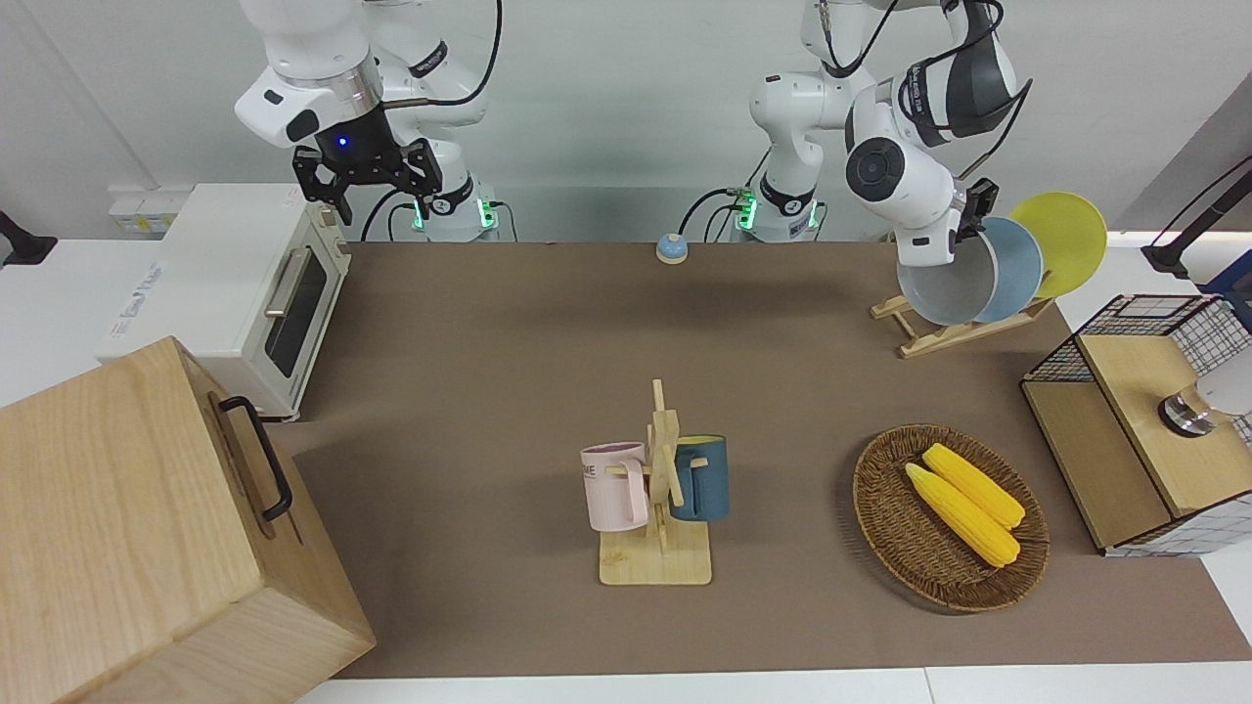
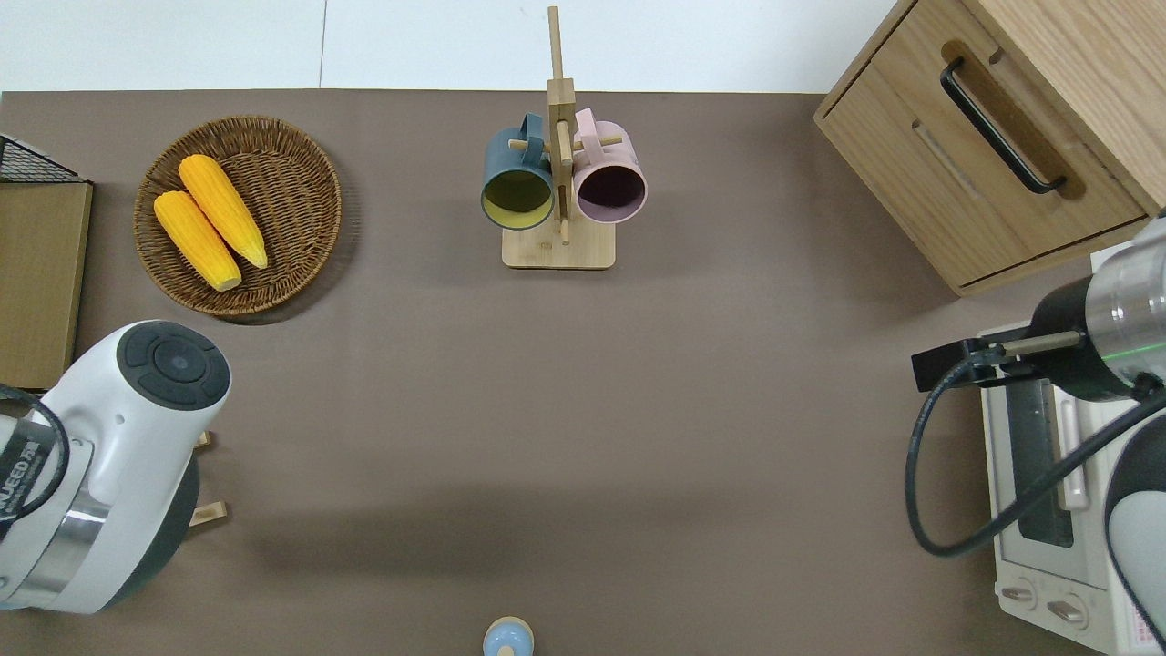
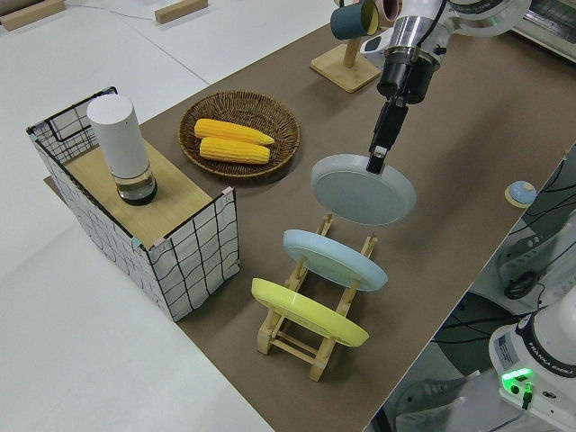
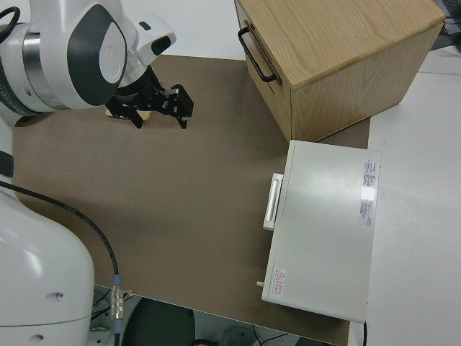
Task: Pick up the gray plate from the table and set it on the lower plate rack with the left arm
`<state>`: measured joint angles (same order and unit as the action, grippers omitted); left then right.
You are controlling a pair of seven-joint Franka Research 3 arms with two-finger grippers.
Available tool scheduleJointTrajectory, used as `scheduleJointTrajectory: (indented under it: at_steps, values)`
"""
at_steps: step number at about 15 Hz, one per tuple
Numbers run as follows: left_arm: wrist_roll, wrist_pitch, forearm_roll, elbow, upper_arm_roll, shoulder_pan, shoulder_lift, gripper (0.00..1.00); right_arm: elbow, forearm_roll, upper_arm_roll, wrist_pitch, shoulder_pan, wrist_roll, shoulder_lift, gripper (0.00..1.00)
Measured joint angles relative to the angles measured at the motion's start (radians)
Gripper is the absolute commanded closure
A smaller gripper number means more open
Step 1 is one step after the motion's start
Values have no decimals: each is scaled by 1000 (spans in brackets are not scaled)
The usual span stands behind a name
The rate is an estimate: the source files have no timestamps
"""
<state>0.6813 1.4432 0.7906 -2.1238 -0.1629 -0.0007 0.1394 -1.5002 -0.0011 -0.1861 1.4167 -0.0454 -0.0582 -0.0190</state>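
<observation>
My left gripper [image 3: 376, 163] is shut on the upper rim of the gray plate [image 3: 364, 191] and holds it tilted over the low end of the lower plate rack [image 3: 317, 346]. The plate's lower edge is close to the rails; I cannot tell if it touches. In the front view the gray plate [image 1: 944, 286] hangs from the left gripper [image 1: 968, 227] over the rack [image 1: 939, 335], next to the light-blue plate [image 1: 1017, 264] and the yellow plate [image 1: 1064, 233] in their slots. In the overhead view the arm hides the plate. The brown table [image 1: 489, 391] lies below. My right arm is parked, its gripper [image 4: 158, 109] open.
A wicker basket [image 1: 885, 533] with two corn cobs lies farther from the robots than the rack. A wire-sided box [image 1: 1144, 411] stands at the left arm's end. A mug stand [image 1: 655, 562] holds two mugs mid-table. A toaster oven [image 1: 235, 284] and wooden cabinet [image 1: 147, 528] stand at the right arm's end.
</observation>
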Motion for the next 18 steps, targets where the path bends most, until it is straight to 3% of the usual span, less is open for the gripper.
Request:
scheduleJointTrajectory:
  at_steps: [18]
  values:
    - [163, 57, 15, -71, -1, -7, -62, 1000, 0, 0, 0, 0, 0, 0, 0, 11]
